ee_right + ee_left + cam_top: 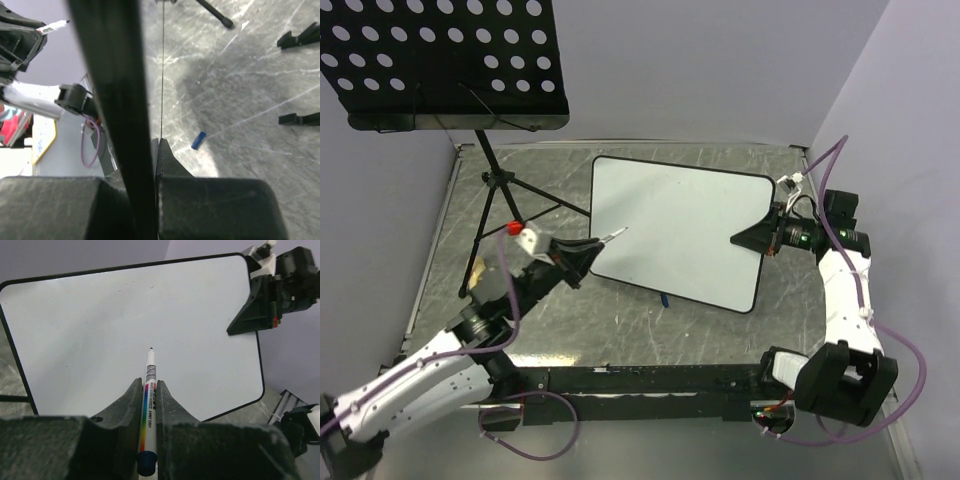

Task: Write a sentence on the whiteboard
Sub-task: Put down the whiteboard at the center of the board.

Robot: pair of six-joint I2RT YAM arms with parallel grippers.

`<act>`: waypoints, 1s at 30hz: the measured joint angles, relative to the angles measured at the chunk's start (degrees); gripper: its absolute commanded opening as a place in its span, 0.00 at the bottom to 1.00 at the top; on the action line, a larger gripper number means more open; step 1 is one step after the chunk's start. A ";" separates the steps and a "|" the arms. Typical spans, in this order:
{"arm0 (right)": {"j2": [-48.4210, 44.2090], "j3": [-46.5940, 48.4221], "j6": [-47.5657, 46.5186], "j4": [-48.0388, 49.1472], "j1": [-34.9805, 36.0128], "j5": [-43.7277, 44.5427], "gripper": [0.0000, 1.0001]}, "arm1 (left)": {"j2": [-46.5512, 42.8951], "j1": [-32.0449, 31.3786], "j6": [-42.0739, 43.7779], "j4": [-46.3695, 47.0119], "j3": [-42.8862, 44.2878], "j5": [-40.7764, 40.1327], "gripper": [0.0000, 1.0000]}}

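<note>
Left gripper (150, 387) clamps a marker (151, 365); right gripper (745, 238) pinches the whiteboard (670, 225), edge-on in its wrist view.

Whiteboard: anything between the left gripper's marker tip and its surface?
Nothing visible. The marker points at bare whiteboard; the right gripper clamps only its right edge, clear of the tip's path.
</note>
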 measured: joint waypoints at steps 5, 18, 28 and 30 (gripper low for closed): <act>5.25 4.09 -11.13 -8.74 -0.04 1.25 0.00 | 4.37 -6.36 2.03 0.15 1.31 -12.59 0.01; 15.10 13.35 -45.86 -33.75 -0.04 0.76 0.00 | 3.17 -6.43 -1.95 2.34 0.17 -26.21 0.01; 9.60 9.73 -43.30 -31.28 -0.07 0.66 0.00 | 4.33 -6.05 -4.79 2.19 0.09 -25.44 0.01; 4.37 5.70 -35.26 -24.39 -0.02 0.79 0.00 | 4.33 -5.77 -4.92 2.08 0.11 -25.07 0.01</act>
